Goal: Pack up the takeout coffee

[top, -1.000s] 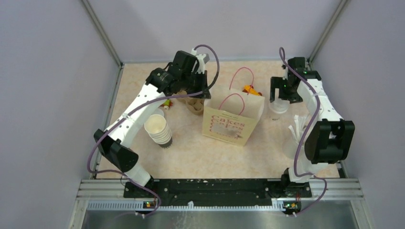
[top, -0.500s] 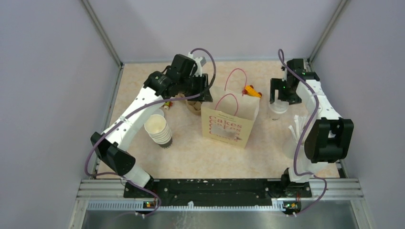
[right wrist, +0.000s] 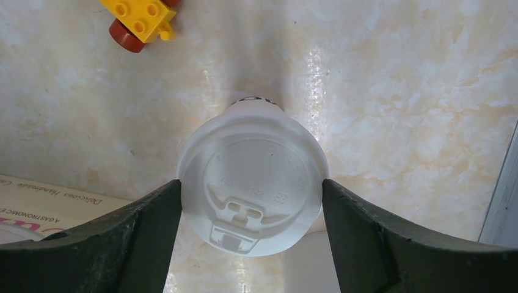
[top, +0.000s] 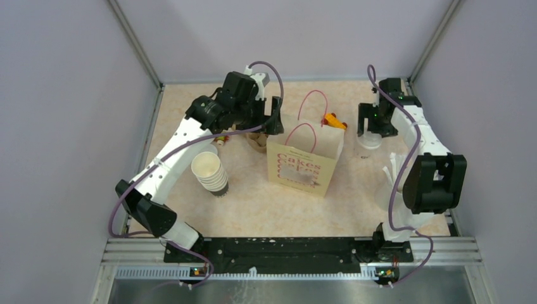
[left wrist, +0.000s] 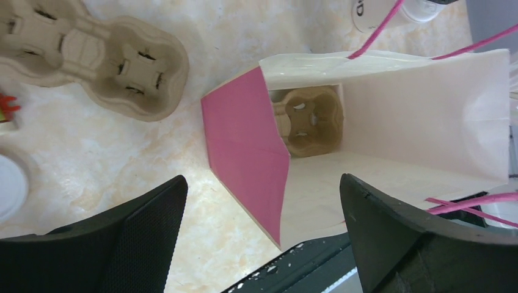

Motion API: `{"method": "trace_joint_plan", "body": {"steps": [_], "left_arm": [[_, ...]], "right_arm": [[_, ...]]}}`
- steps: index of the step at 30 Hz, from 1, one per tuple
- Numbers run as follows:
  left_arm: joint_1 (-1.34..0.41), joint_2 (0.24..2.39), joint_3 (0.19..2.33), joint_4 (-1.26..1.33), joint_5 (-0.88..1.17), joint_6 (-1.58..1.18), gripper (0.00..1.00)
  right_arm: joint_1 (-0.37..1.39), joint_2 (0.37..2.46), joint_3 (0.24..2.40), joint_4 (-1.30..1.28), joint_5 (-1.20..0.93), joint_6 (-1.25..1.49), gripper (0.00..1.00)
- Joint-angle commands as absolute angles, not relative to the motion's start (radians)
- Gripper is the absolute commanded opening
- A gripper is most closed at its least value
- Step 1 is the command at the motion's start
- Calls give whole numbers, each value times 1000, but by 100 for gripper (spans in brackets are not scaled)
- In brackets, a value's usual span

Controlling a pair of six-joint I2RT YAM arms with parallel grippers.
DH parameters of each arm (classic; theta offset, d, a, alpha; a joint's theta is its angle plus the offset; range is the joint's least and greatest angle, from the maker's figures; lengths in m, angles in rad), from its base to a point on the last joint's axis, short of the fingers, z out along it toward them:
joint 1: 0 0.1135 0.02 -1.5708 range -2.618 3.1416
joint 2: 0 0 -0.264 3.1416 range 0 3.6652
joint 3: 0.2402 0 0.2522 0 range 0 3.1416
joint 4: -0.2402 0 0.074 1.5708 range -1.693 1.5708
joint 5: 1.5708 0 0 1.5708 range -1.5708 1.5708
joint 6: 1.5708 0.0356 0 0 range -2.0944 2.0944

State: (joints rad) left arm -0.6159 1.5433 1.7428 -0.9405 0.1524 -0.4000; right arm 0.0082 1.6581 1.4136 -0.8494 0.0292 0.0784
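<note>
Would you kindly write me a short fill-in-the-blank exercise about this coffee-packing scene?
1. The paper bag is printed with the word ____.
2. A cardboard cup carrier lies inside the ____.
3. The right tool straddles the takeout coffee, which is closed by a white ____.
4. The toy brick beside it is ____.
Missing words: Cakes; bag; lid; yellow.

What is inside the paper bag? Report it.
A brown cardboard cup carrier lies at the bottom of the paper bag. No cup shows there. The pink side panel covers part of the bottom, so that part is unseen.
</note>
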Motion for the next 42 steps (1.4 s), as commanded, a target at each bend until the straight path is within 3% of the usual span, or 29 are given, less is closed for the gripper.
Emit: {"method": "trace_joint_plan", "body": {"steps": [1, 3, 11, 21, 42], "left_arm": [[-616, 1484, 1763, -934, 24, -367, 99], [-608, 1472, 1753, -940, -78, -373, 99], [-558, 1460, 1764, -939, 35, -259, 98], [-561, 1547, 1824, -937, 243, -221, 80], [-617, 1653, 1894, -952, 259, -183, 68]], "right_arm": [[5, 1659, 1373, -824, 47, 84, 80], [5, 1658, 1367, -826, 42, 78, 79], [4, 1633, 1371, -847, 25, 87, 74], [3, 1594, 1486, -919, 32, 104, 70], [40, 1451, 1712, -1110, 46, 153, 67]]}}
